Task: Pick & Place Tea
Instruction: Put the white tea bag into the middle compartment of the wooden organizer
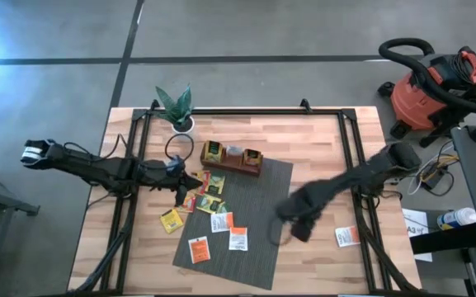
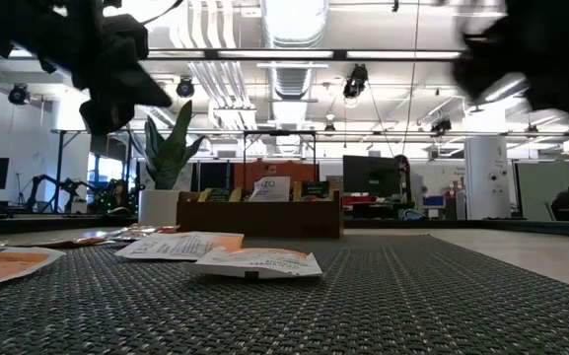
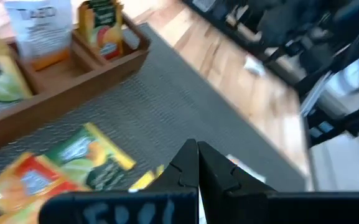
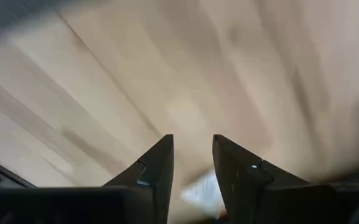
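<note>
While the tea sachets lie scattered flat on the grey mat and the bare worktop, one white-and-orange sachet sits apart on the wood at the right side. Wooden tray: behind the scatter, several sachets standing upright in its compartments. Potted plant: at the back edge. Left tool: fingers pressed together, nothing seen between them, poised above the yellow and green sachets by the tray. Right tool: jaws parted a little, nothing gripped, over the mat's right edge; a pale sachet corner shows just beyond its fingertips. Handling, judged: sachets are very light, thin and flexible, with slick paper likely to slide; best pinched at a raised edge or corner rather than pressed flat.
</note>
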Motion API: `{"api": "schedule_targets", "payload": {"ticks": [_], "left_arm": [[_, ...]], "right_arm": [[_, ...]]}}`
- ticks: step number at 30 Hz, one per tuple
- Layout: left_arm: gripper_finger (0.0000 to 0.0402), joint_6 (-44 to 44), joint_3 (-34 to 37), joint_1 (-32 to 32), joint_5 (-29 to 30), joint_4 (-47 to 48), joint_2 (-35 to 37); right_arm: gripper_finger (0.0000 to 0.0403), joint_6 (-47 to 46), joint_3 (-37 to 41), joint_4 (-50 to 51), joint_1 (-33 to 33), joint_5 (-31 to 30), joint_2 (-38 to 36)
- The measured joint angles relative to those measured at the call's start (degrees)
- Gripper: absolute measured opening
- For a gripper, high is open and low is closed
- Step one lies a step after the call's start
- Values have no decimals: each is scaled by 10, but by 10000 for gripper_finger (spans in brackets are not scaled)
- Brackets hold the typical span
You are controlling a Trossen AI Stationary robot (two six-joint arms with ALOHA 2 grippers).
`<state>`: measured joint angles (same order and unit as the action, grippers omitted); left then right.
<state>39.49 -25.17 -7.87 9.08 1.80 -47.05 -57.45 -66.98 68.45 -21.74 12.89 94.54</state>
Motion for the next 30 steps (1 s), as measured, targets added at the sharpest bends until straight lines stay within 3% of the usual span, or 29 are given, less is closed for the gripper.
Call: {"api": "schedule_targets", "payload": {"ticks": [5, 11, 20, 30], "left_arm": [[0, 89, -6, -12, 0, -59, -36], [0, 141, -29, -45, -2, -74, -86], [0, 159, -89, -101, 12, -73, -153], [0, 128, -151, -127, 36, -73, -207]], "right_arm": [[101, -177, 77, -4, -84, 52, -56], [103, -296, 130, -15, -165, 93, -81], [94, -373, 195, -76, -221, 65, -78], [42, -381, 264, -190, -229, 79, -71]]}}
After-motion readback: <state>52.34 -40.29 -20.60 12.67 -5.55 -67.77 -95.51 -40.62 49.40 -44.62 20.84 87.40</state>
